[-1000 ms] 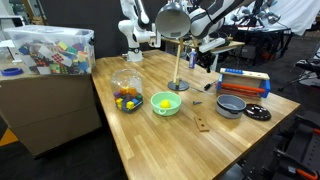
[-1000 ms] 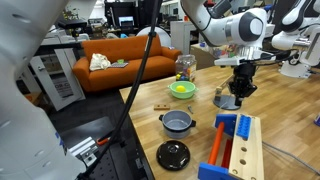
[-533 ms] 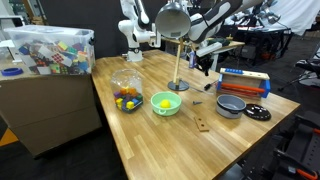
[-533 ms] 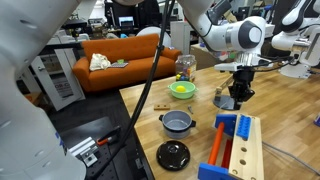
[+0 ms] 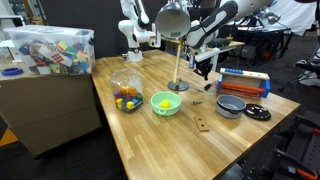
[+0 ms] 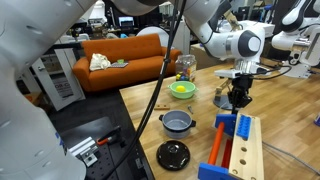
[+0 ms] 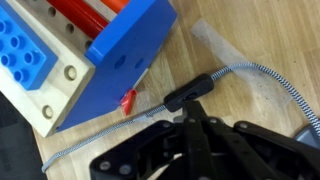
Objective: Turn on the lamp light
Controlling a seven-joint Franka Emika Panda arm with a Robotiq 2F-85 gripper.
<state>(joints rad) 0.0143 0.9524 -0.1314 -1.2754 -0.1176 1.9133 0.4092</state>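
The lamp's silver-grey dome shade stands on a thin light wood stem over a small round base near the middle of the wooden table. Its braided cord runs across the table with a black inline switch. My gripper is shut, fingers pressed together, with the tips a little above the switch, not touching it. In both exterior views the gripper points down close to the table, right beside the lamp's base.
A blue and wood toy box lies close beside the cord. A green bowl, a clear jar, a grey pot, a black lid and a small wooden block stand on the table.
The gripper has come down and a little toward the lamp's base, nearer the table. The lamp and the other things have not moved.
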